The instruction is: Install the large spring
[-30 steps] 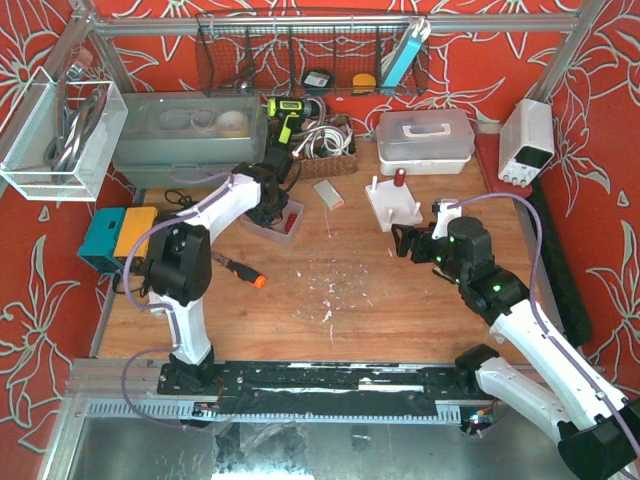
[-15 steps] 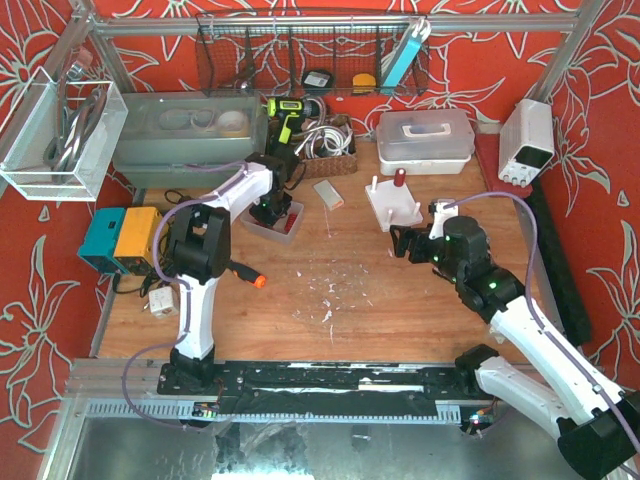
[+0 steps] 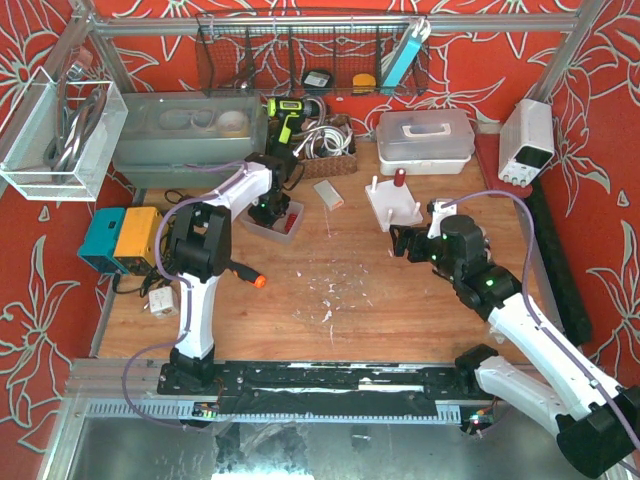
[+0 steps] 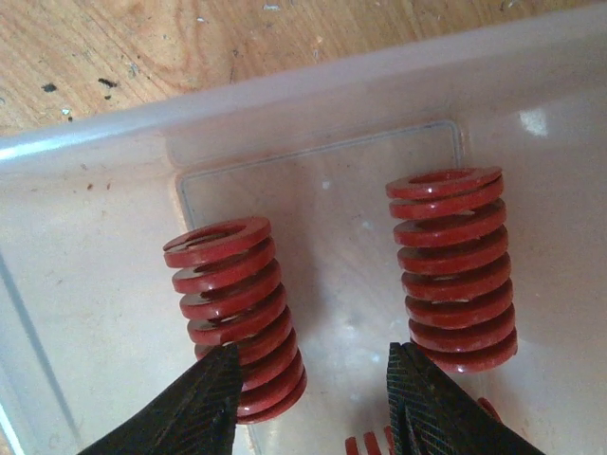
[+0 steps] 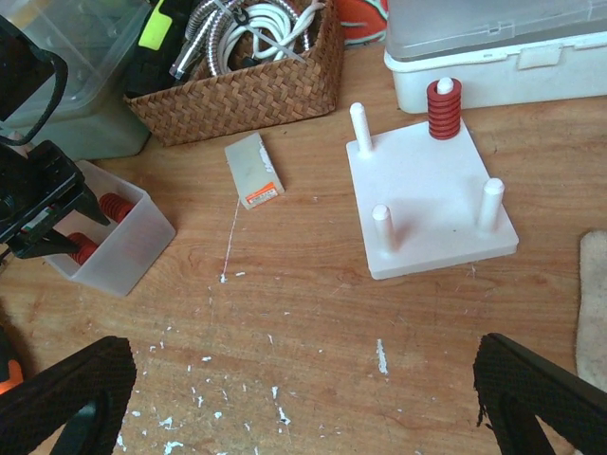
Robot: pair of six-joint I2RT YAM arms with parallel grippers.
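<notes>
Inside the clear bin (image 4: 285,90), the left hand (image 4: 318,403) hung open, gripping nothing, one fingertip (image 4: 204,408) overlapping a red spring (image 4: 232,284), a second spring (image 4: 450,265) just beside the other. Closing from there could pinch empty space or topple a spring. The right hand (image 5: 303,379) hovered wide open over the worktop (image 5: 285,284), near the peg board (image 5: 432,204). Which spring was the large one could not be made out.

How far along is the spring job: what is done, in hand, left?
Done: one red spring sits on a peg of the white plate. In hand: the left gripper, open, hangs over loose springs in the bin, holding none. Left: grip one, carry it, push it on a bare peg.
</notes>
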